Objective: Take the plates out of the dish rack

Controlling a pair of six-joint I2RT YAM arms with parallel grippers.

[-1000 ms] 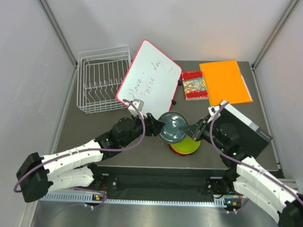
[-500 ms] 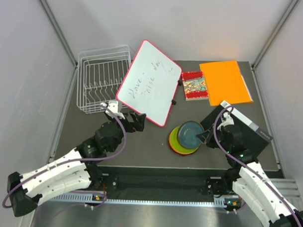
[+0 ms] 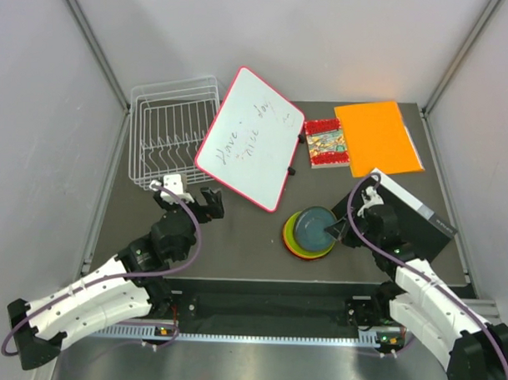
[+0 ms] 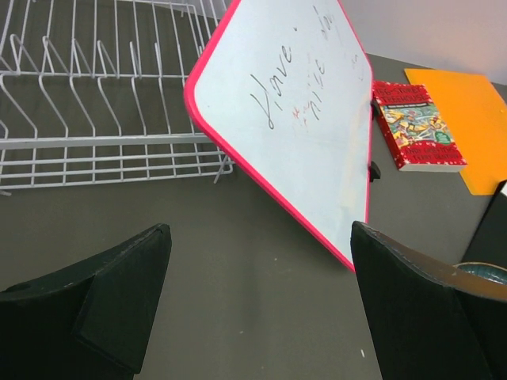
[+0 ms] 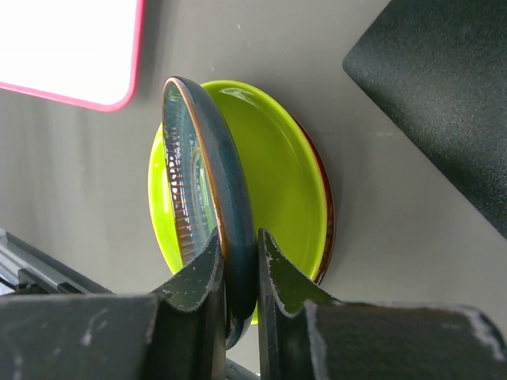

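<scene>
Dark grey worktop [image 3: 235, 239] sitting between plain white walls [image 3: 343, 43]. Walls rising on three sides. Metal struts [image 3: 91, 41] running along both back corners. Soft even light washing over back wall.

The right gripper [image 5: 238, 255] pinches the rim of the teal plate [image 5: 194, 174], held on edge over the green plate [image 5: 277, 182], which lies on a red plate [image 5: 327, 214], with the whiteboard [image 5: 63, 39] corner beyond.

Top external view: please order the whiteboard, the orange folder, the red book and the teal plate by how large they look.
1. whiteboard
2. orange folder
3. red book and teal plate: these look about alike, and the plate is tilted, so I leave them unranked.
</scene>
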